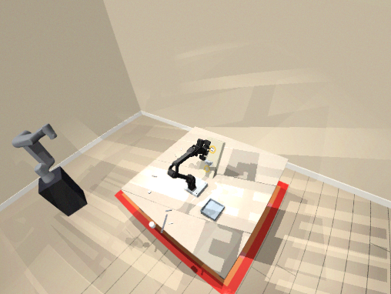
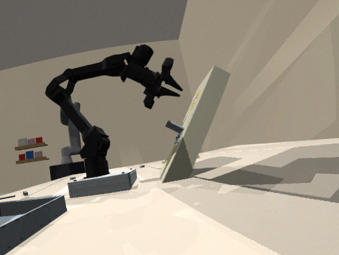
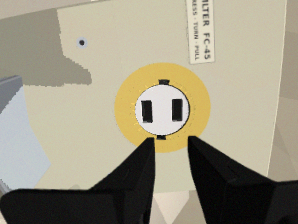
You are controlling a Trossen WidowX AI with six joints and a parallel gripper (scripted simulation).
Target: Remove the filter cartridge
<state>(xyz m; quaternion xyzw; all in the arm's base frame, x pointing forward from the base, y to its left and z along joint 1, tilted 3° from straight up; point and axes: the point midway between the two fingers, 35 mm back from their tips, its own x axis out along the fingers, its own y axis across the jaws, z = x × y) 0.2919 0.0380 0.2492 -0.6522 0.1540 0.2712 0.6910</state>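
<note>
The round white filter cartridge (image 3: 162, 110) (image 1: 212, 149) sits in the panel (image 3: 240, 100) (image 2: 207, 107) inside a yellow ring. Its two dark slots stand upright side by side in the wrist view, with small dark notches above and below the face. My gripper (image 3: 171, 143) (image 2: 181, 93) is partly open and empty. Its fingertips point at the panel, and the exterior view shows a gap between them and the panel. In the wrist view the tips appear just below the cartridge, about as far apart as the slots. The blue-grey tray (image 1: 208, 216) (image 2: 37, 221) holds no cartridge.
A grey part (image 2: 174, 125) (image 1: 208, 162) sticks out from the panel below the cartridge. A second yellow marking (image 1: 207, 168) is lower on the panel. A label (image 3: 201, 35) is beside the ring. Small loose parts lie on the table behind the arm base.
</note>
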